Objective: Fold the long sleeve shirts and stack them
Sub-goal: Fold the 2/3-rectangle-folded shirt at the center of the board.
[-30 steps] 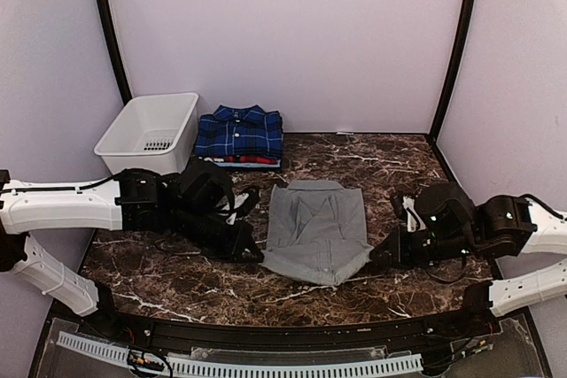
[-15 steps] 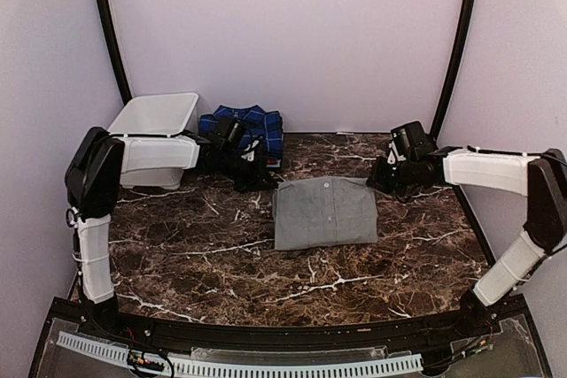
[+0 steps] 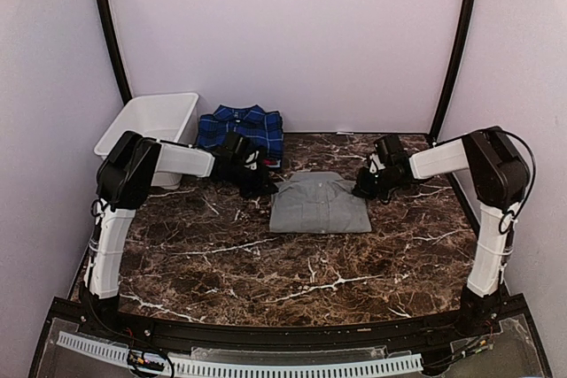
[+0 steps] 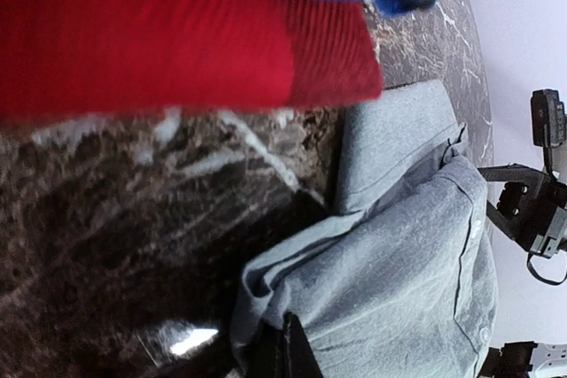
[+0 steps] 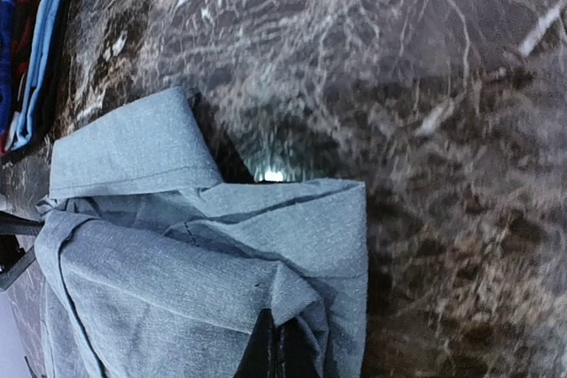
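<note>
The light grey long sleeve shirt [image 3: 319, 204] lies folded into a rectangle at the table's middle back, collar toward the wall. My left gripper [image 3: 266, 186] is shut on a pinch of cloth at its back left corner [image 4: 288, 343]. At the back right corner, my right gripper [image 3: 363, 187] is shut on a bunched fold [image 5: 279, 343]. The dark blue plaid shirt [image 3: 241, 130] sits folded at the back left on top of a red-edged shirt [image 4: 177, 33]. That pile lies just behind my left gripper.
A white plastic basket [image 3: 151, 126] stands at the back left beside the pile. The dark marble table [image 3: 292, 272] stretches bare in front of the grey shirt. Purple walls close in the back and both sides.
Both arms have reached from the near edge to the back of the table. The grey shirt went from long to a short rectangle and now lies farther back, nearer the pile.
</note>
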Robot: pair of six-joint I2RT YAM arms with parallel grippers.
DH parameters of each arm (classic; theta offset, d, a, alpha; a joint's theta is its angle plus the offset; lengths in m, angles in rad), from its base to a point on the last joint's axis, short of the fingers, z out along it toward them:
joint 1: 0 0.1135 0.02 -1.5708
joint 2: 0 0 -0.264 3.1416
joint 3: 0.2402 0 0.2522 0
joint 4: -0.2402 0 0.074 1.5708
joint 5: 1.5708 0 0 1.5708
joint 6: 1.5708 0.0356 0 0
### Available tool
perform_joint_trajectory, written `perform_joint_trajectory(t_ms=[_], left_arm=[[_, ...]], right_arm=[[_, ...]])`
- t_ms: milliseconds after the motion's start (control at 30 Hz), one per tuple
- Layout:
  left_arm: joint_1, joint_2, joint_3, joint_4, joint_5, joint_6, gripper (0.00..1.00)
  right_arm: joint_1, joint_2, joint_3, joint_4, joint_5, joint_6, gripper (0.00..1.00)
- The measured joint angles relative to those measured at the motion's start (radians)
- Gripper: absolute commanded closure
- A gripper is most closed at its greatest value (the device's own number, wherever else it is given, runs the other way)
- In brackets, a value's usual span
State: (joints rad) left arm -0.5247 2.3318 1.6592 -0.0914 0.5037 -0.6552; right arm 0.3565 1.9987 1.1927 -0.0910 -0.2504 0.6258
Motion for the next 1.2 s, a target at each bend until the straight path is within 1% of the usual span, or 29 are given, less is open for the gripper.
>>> perform_joint_trajectory(t_ms=[67,100,233,300,367,433,533,633,933,1067,1200], left_arm=[[-0.007,-0.036,-0.074,0.051,-0.001,-0.011,1.0],[-0.013,-0.074,-0.135,0.07,-0.005,-0.019,1.0],[-0.058,-0.261,-0.404,0.103,-0.025,-0.053,1.0],[-0.081,-0.348,-0.509,0.101,-0.037,-0.063,1.0],[-0.103,-0.428,-0.587,0.098,-0.046,-0.068,1.0],[-0.113,-0.483,-0.622,0.093,-0.05,-0.067,1.0],[-0.112,-0.537,-0.628,0.089,-0.06,-0.061,1.0],[-0.108,-0.571,-0.628,0.086,-0.068,-0.056,1.0],[-0.099,-0.587,-0.603,0.07,-0.074,-0.051,1.0],[-0.074,-0.534,-0.531,0.068,-0.069,-0.036,1.0],[-0.054,-0.388,-0.416,0.076,-0.057,-0.024,1.0]], right_arm=[[0.019,-0.043,-0.058,0.011,0.005,0.0,1.0],[0.034,-0.068,-0.092,0.016,0.009,0.0,1.0],[0.126,-0.207,-0.252,0.011,0.029,0.008,1.0],[0.171,-0.296,-0.333,-0.001,0.035,0.023,1.0],[0.198,-0.39,-0.39,-0.036,0.042,0.035,1.0],[0.2,-0.458,-0.404,-0.07,0.051,0.04,1.0],[0.2,-0.542,-0.399,-0.096,0.069,0.04,1.0],[0.2,-0.582,-0.376,-0.12,0.078,0.038,1.0],[0.202,-0.599,-0.299,-0.2,0.092,0.022,1.0],[0.206,-0.602,-0.268,-0.209,0.091,0.018,1.0],[0.211,-0.588,-0.244,-0.21,0.09,0.014,1.0]])
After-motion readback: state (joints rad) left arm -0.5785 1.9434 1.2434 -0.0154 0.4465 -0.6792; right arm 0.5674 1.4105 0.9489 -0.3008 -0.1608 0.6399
